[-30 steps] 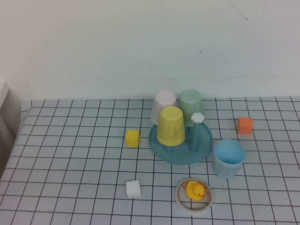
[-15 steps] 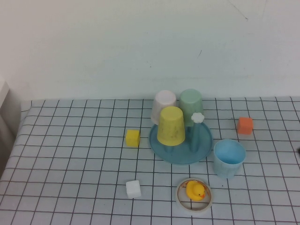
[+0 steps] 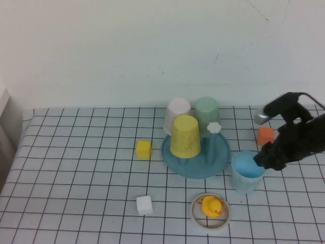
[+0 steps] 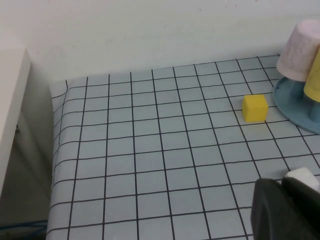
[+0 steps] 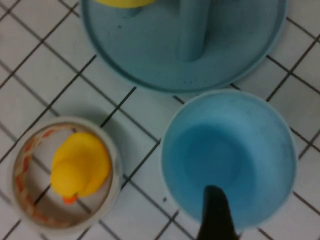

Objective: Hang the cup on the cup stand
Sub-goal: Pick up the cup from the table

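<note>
Your right gripper point(image 3: 267, 158) sits at the far-right rim of the cup point(image 3: 248, 172), with one dark finger point(image 5: 216, 212) dipping inside the mouth; it is mostly open. The cup stands upright on the desk point(image 3: 76, 168), mouth up, just beside the cup stand point(image 3: 195, 161) on its right and apart from the rubber duck point(image 3: 211, 206) in its ring. The yellow cup point(image 3: 185, 136) sits inverted on the stand. Your left gripper point(image 4: 285, 210) is pressed together, held up well away from the white block point(image 4: 302, 176).
</note>
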